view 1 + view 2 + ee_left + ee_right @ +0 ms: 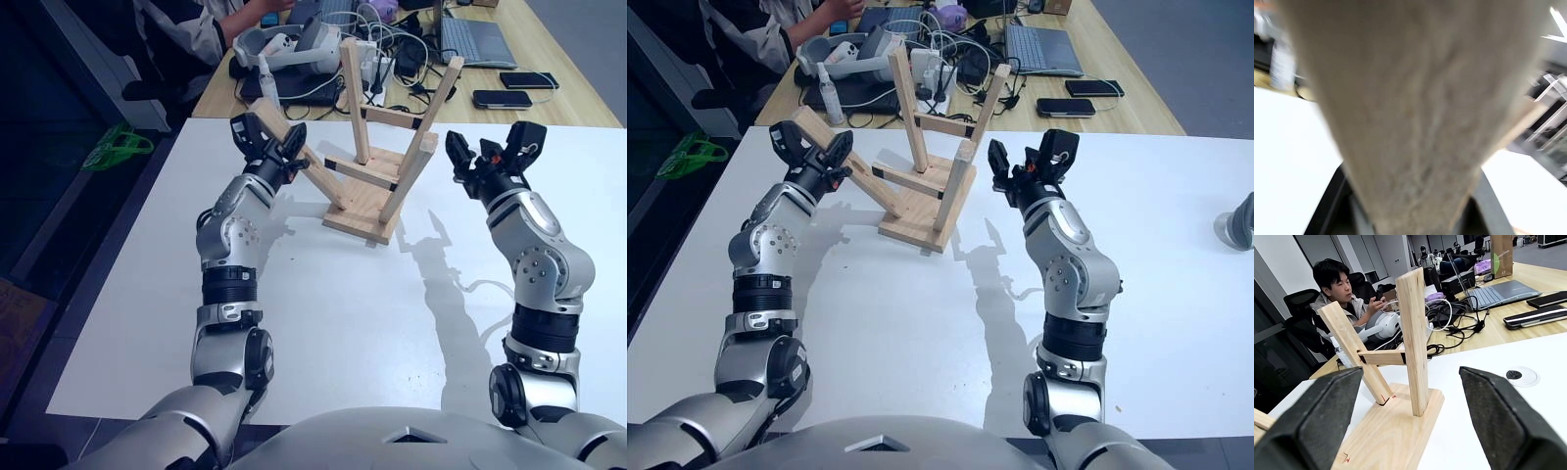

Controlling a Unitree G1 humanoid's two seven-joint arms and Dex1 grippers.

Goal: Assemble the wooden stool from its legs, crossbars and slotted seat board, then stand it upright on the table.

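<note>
Flanking the stool (955, 186), both grippers are hanging over the white worktop (323, 333). The left gripper (289, 147) is clamping the tilted leg (313, 174), which is leaning outward with its foot meeting the seat board (364, 217); in the left wrist view, its wood is sitting between the fingers. The right gripper (488, 149) is standing with fingers apart, just beside the stool and touching nothing.

Progress, as a judgement: assembly is appearing nearly complete. The seat board is lying flat on the worktop, at its far middle, with three more legs (357, 103) rising from it. One crossbar is joining two of the legs; the near one is still free of the tilted leg. The tilted leg is looking not yet squared up, so seating it is probably remaining. Turning the stool over onto its legs is remaining too.

Containers: the seat board is acting as the only receptacle, holding the leg ends.

Beyond the worktop, a desk (549, 44) is carrying a laptop (470, 39), phones and cables.
</note>
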